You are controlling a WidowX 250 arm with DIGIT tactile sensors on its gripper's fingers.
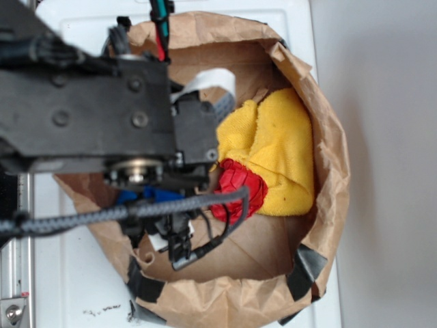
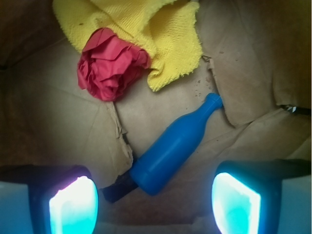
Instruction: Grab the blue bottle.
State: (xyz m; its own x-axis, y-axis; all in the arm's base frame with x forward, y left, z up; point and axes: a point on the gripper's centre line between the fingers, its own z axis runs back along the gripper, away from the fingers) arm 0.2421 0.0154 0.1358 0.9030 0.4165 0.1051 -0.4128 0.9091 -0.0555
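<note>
So there's a big brown paper bag [image 1: 328, 171] sitting on a white bench [image 1: 75, 287], with the black robot arm [image 1: 89, 116] over its left side. Inside, a yellow fluffy cloth [image 2: 146, 29] touches a red wrinkly ball [image 2: 109, 66]. The blue bottle [image 2: 173, 146] lies on its side on the bag floor, neck pointing up-right in the wrist view. The pincer [image 2: 153, 204] hangs above it, fingers wide apart, gripping nothing.
</note>
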